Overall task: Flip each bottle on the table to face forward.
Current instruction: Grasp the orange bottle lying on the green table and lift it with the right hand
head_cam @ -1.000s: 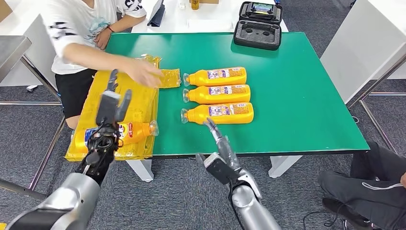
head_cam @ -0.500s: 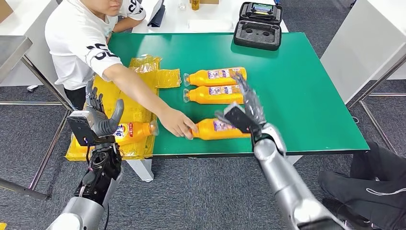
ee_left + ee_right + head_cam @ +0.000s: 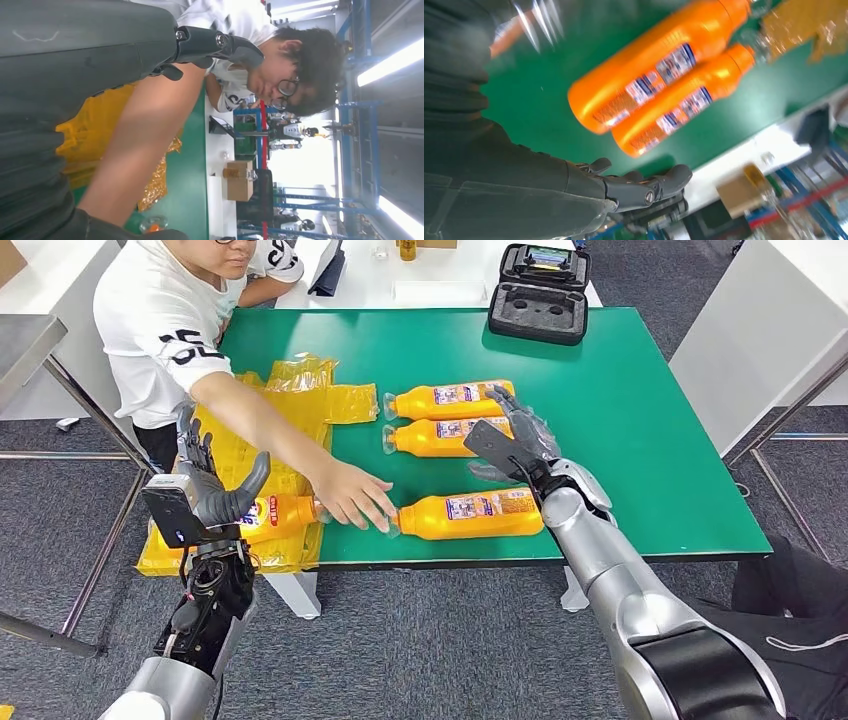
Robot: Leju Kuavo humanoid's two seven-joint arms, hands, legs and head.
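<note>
bottles: two orange bottles (image 3: 448, 400) (image 3: 452, 436) lie touching mid-bench; third (image 3: 470, 514) near front edge; fourth (image 3: 275, 515) on yellow bags (image 3: 260, 445), left edge
right hand (image 3: 512, 443): fingers spread, over the pair, holding nothing
left hand (image 3: 203, 497): fingers spread, empty
person's hand (image 3: 352, 496): at third bottle's cap

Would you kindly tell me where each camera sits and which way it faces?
Head view: high on the body, looking down at the green table; both arms, left hand, right hand show.
Left wrist view: behind the left hand, facing the person.
Right wrist view: behind the right hand, facing two orange bottles.
Shared: head and right wrist views both show those bottles.
</note>
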